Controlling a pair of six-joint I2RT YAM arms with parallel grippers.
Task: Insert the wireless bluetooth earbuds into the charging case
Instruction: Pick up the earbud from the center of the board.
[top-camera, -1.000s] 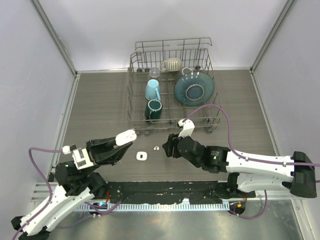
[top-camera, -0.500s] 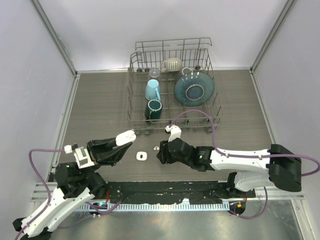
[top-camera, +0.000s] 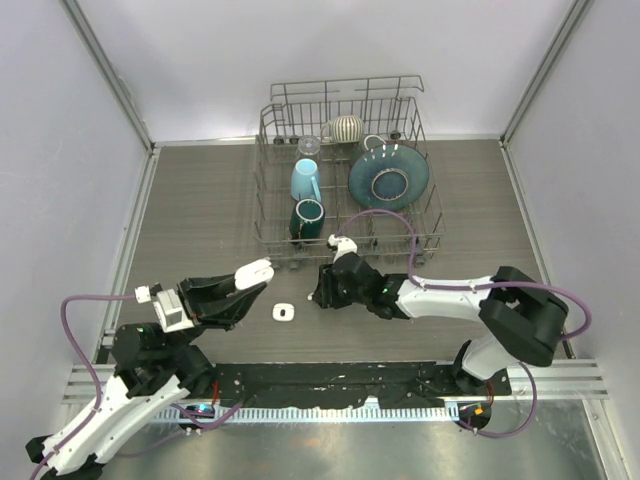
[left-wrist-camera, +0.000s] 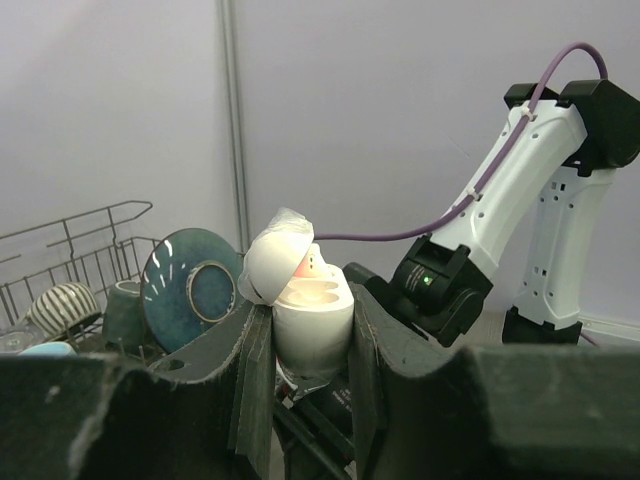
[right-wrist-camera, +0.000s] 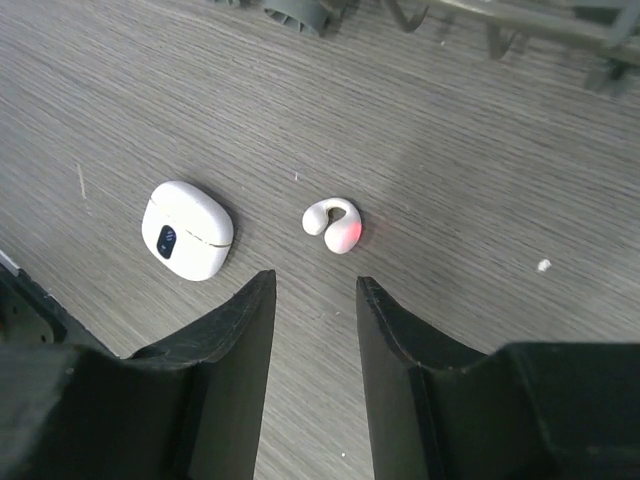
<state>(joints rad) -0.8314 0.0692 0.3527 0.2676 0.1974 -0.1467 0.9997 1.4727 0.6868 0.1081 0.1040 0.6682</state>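
Since a second ago our right arm (top-camera: 450, 298) has swung left across the grey wood-grain desk (right-wrist-camera: 520, 170) and hangs over the small glossy white C-shaped plastic earbud (right-wrist-camera: 333, 223), which lies flat just ahead of the right tool (right-wrist-camera: 312, 285). We judge it featherlight, hard and slippery, apt to squirt out, so pinching across its rounded head looks safest. That tool's fingers stand apart, empty, touching nothing. Our left tool (left-wrist-camera: 305, 335) is clamped on the white egg-shaped charging case (left-wrist-camera: 312, 310), its lid flipped open.
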